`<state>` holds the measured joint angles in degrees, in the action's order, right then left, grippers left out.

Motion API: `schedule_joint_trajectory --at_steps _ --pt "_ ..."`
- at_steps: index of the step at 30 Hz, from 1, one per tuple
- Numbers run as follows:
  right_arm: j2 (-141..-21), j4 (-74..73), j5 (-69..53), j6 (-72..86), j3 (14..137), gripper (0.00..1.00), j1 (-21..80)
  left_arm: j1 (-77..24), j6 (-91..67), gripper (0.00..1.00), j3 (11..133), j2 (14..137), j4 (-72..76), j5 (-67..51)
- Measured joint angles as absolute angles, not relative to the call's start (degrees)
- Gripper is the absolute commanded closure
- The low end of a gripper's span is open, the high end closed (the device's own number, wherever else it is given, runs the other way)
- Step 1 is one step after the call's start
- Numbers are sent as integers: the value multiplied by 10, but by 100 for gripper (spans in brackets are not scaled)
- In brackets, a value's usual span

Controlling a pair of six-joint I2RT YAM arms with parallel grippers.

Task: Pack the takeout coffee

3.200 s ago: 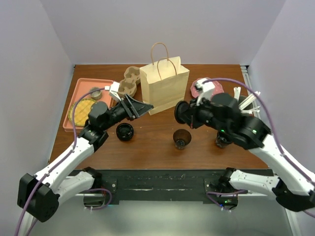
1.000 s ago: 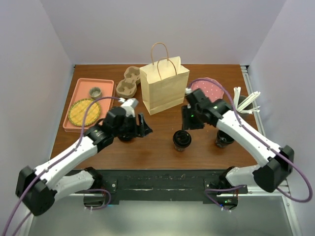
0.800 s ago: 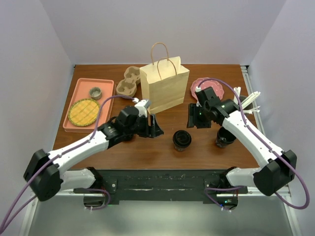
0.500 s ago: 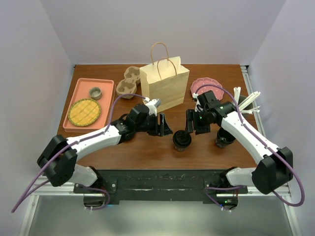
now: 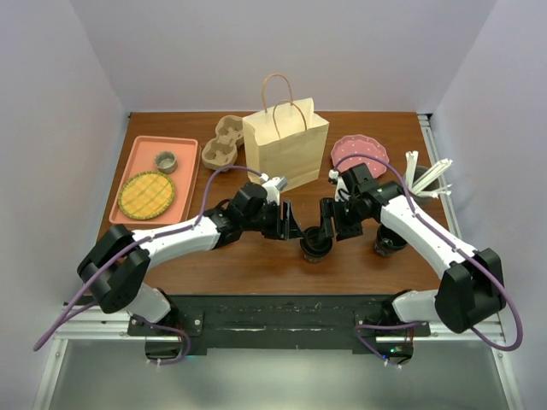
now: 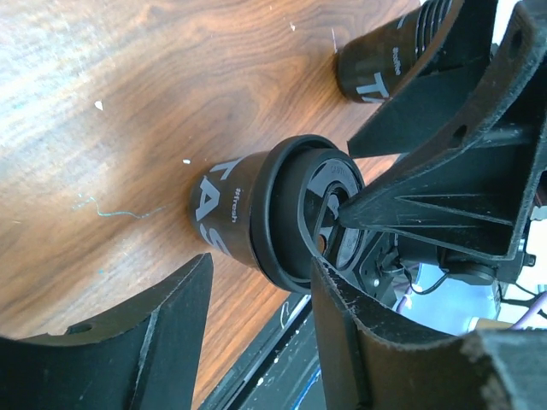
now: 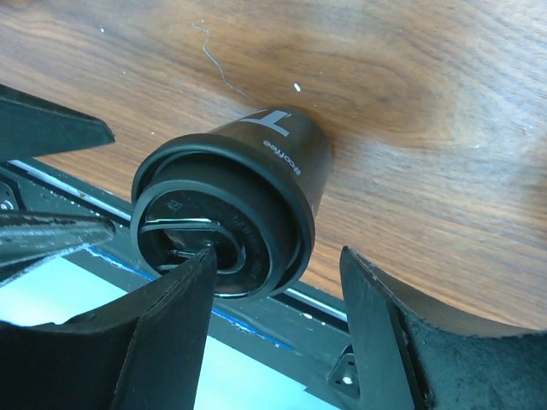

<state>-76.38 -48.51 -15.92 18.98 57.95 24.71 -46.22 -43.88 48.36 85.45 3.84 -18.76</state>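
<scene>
Top view first. Spotted the small black tapered disposable coffee cup with black plastic lid point(image 5: 314, 243) upright on the brown wooden worktop point(image 5: 265, 265), near the front edge, in front of the tan paper bag with twine handles point(image 5: 286, 154). Saw the left end effector point(image 5: 289, 224) just left of it and the right end effector point(image 5: 328, 220) just right of it, both low and pointed inward at the cup. Also noticed a stack of black cups without a lid further right, partly under the right arm. Further back, found a tan pulp cup carrier point(image 5: 222, 143) and a pink rectangular tray point(image 5: 141, 154) on the left, and a pink round plate point(image 5: 359, 152) on the right.

Left wrist view next. Caught the cup framed between the two fingers point(image 6: 162, 333), spread wide, nothing gripped. Couldn't tell about any contact with the cup wall. Made out white lettering on the cup's side, the stack of cups beyond it, and the right end effector's black frame crowding the lid.

Right wrist view last. Same deal: fingers point(image 7: 385, 325) wide apart, cup framed between them, not pinched. Picked out a white "T" on the wall and the left end effector's black tips at the left edge.
</scene>
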Motion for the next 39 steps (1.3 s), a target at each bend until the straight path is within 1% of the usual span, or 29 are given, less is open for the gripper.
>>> schedule_joint_trajectory --at_steps 7,11,17,23,29,33,39 --pt "-768 -457 -177 190 559 37 246 -468 -446 52 481 868 42 -191" --pt "-762 -433 -200 195 542 42 243 -468 -452 54 468 868 44 -188" --pt "-755 -402 -223 205 522 49 242 -467 -455 55 462 868 48 -182" --pt "-754 -377 -237 210 510 53 240 -467 -455 55 461 868 43 -167" --pt "-754 -355 -245 209 501 53 239 -467 -455 50 463 864 27 -151" --pt "-762 -335 -260 201 499 53 237 -467 -455 48 484 855 -30 -121" --pt "-808 -307 -323 174 514 53 237 -461 -455 48 502 824 -114 -68"
